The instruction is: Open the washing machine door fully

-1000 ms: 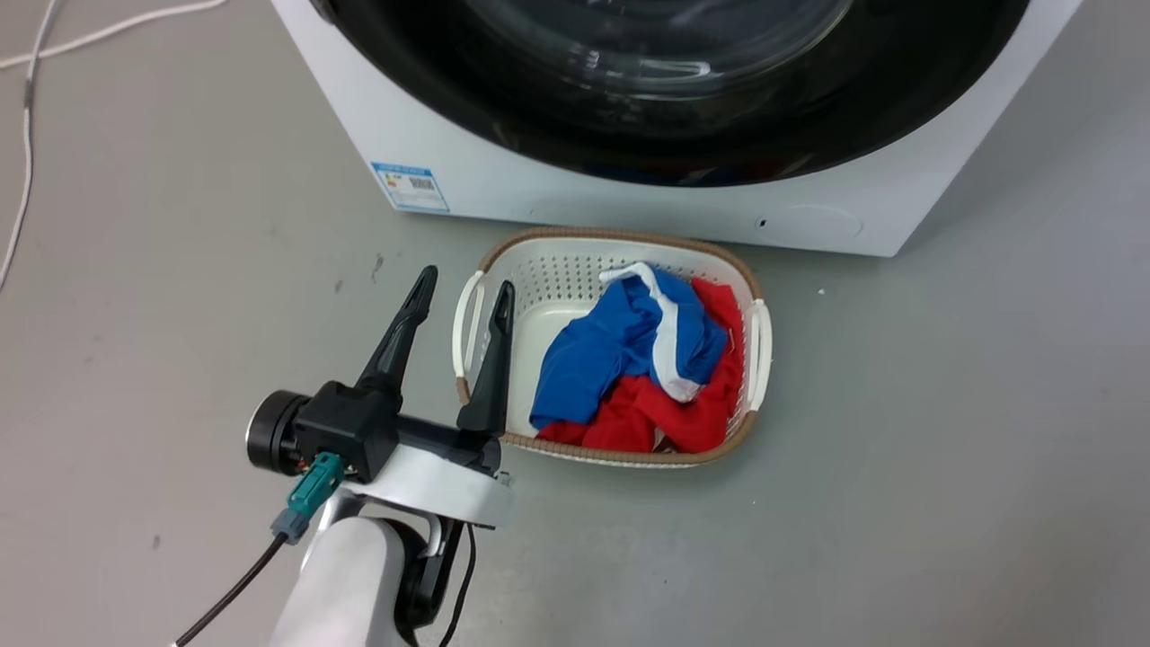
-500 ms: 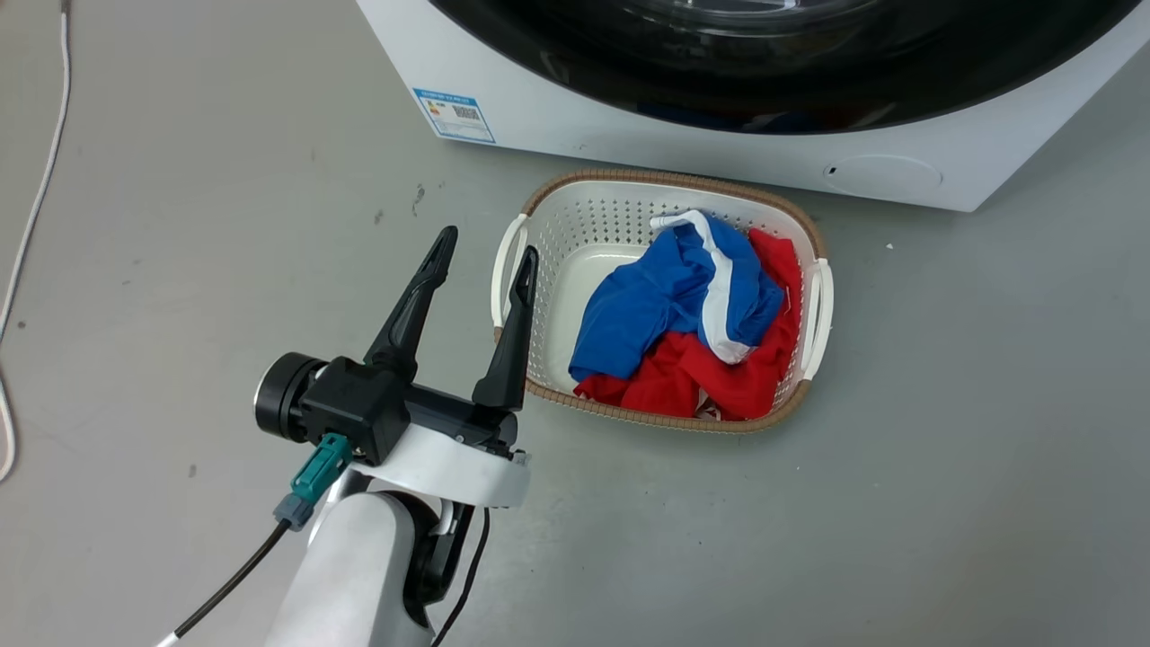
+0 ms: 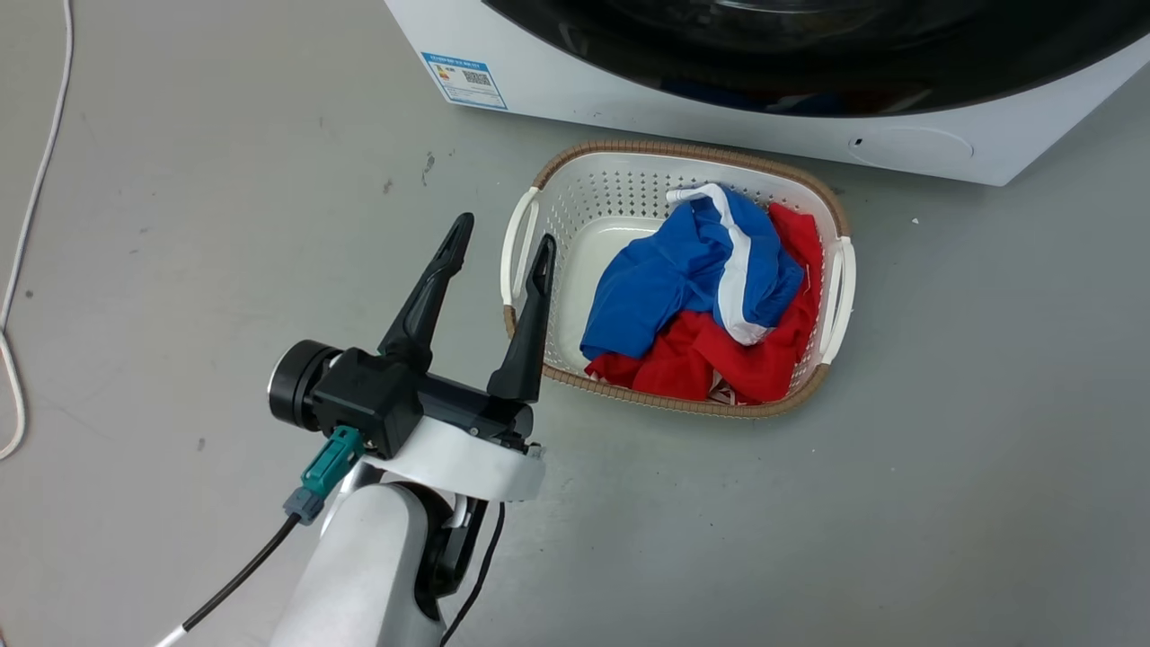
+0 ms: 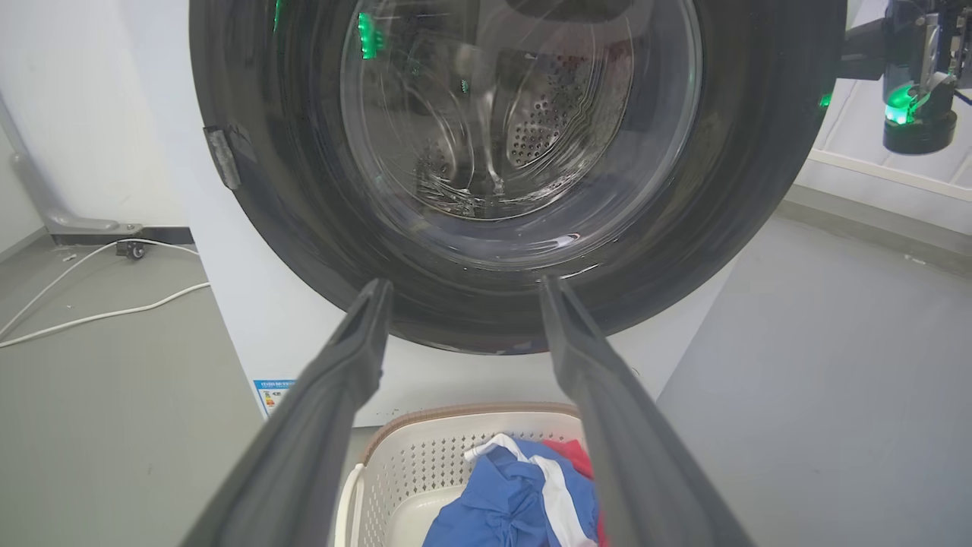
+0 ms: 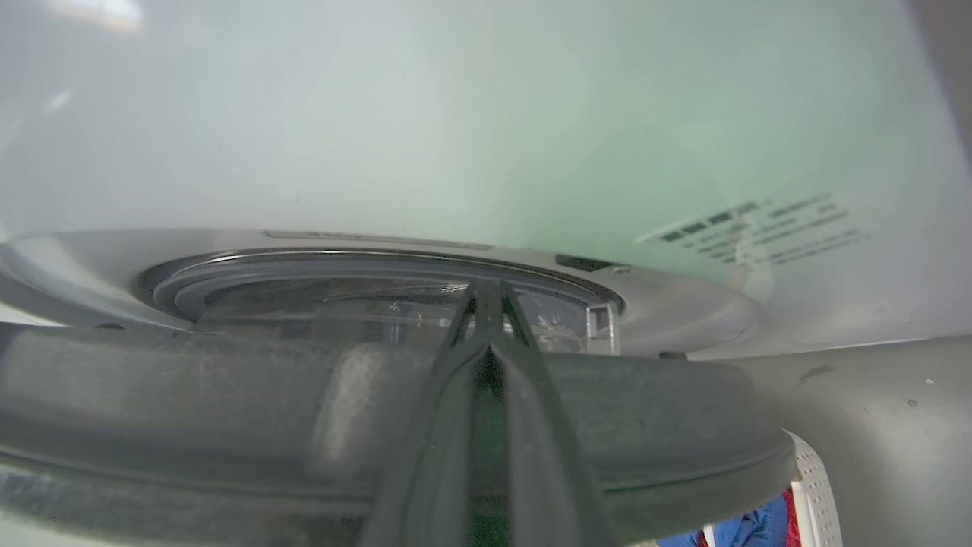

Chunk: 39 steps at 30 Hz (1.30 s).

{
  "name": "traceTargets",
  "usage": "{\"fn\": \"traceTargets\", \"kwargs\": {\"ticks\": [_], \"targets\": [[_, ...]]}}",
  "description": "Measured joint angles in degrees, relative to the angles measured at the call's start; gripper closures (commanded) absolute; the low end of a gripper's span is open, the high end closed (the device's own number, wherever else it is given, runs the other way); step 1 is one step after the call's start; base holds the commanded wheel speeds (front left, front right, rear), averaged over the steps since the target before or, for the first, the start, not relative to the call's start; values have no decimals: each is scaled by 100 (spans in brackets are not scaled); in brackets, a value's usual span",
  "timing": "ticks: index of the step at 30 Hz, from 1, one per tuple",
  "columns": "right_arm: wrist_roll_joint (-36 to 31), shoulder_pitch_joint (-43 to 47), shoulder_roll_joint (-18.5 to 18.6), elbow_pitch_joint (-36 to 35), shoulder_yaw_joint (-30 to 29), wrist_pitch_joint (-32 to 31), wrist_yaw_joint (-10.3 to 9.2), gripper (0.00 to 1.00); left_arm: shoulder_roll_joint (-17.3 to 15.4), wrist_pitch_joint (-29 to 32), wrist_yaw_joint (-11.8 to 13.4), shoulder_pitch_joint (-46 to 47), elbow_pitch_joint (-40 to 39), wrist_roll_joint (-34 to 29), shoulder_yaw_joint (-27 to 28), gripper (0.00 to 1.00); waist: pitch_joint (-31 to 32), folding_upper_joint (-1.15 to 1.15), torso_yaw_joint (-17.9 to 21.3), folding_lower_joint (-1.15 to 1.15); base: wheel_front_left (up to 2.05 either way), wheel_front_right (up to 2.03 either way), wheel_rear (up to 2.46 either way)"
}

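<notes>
Hovering above the grey floor [image 3: 180,270], the left gripper [image 3: 504,235] has its two dark fingers spread wide, with nothing between them. In the head view its fingertips lie by the left handle of the white laundry basket [image 3: 611,193]. The basket holds a blue garment [image 3: 674,279] with a white stripe, lying on top of a red garment [image 3: 755,359]. It stands on the floor just in front of the washing machine [image 3: 575,90], below the stretch between the blue energy sticker [image 3: 464,81] and the small round flap [image 3: 909,146]. A white cable [image 3: 43,162] trails across the floor well to the left.

Seen from the left wrist, the washing machine door [image 4: 759,190] is above the basket. The spread fingers frame the lower part of its glossy black rim. The perforated steel drum [image 4: 547,129] shows through the bulging glass window [image 4: 456,228]. The right side of the rim reaches out past the white body, and the other arm's wrist, lit green, sits at that edge.

In the right wrist view, the right gripper [image 5: 486,287] has its fingers drawn together until the tips meet, and nothing is visible between them. They lie across the thick dark edge of the door, with the tips reaching past it. Beyond them a gap separates the door from the machine's front, where the grey rubber ring [image 5: 304,266] shows. From this angle it is unclear whether the fingers are pressing on the rim.
</notes>
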<state>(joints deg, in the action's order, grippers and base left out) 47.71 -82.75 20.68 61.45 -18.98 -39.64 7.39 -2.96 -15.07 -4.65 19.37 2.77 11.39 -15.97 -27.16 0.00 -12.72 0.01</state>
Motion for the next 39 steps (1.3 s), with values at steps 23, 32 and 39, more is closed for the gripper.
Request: {"fn": "traceTargets", "kwargs": {"ticks": [23,32,39], "targets": [[51,1802,-494,-1204,470,-2147,2,100,3,0,-88,-431,431,104,89,0,1117,0,279,-1,0,0,0],[176,3056,-1144,-2459,791,-2908,3,100,-2,0,-147,-750,710,15,158,0,1718,0,399,-1,0,0,0],[243,3845,-1559,-3264,900,-3237,3,100,-57,0,-186,-973,903,-64,221,0,2131,0,428,-1,0,0,0]]}}
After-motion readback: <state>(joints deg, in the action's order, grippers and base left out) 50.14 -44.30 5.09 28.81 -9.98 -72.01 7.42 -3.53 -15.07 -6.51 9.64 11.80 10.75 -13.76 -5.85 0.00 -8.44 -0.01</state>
